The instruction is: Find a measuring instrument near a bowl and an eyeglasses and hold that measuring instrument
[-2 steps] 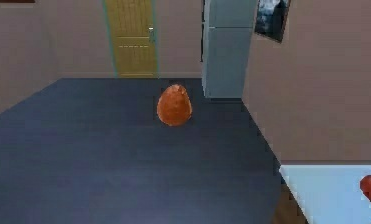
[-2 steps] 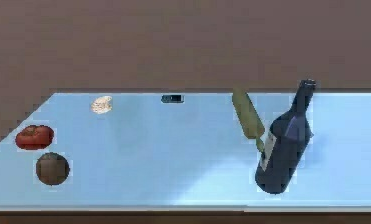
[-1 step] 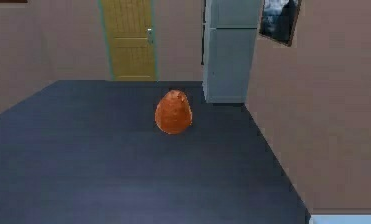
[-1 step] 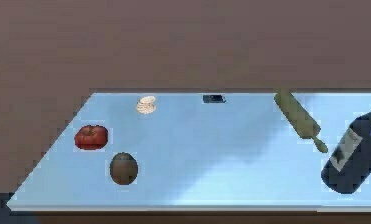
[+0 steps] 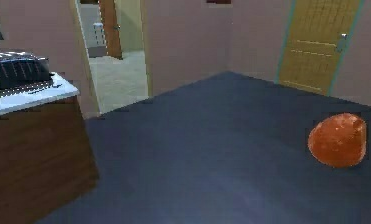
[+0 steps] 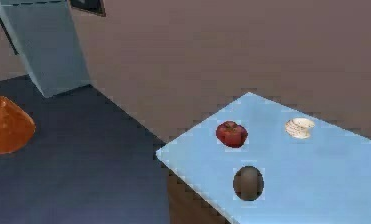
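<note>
- Right, pale blue table (image 6: 333, 170) carrying a red apple (image 6: 231, 134), a white shell-like thing (image 6: 300, 127), a brown oval lump (image 6: 248, 183).
- Orange blob (image 5: 338, 141) on dark floor (image 5: 213, 150).

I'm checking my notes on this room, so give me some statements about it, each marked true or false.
1. A yellow door stands at the forward view's right. True.
2. The orange lump sits on the counter. False: it lies on the floor.
3. A red thing, a white thing and a brown thing lie on the blue table. True.
4. The red thing touches the white thing. False: they lie apart.
5. A dark rack stands on the counter. True.
</note>
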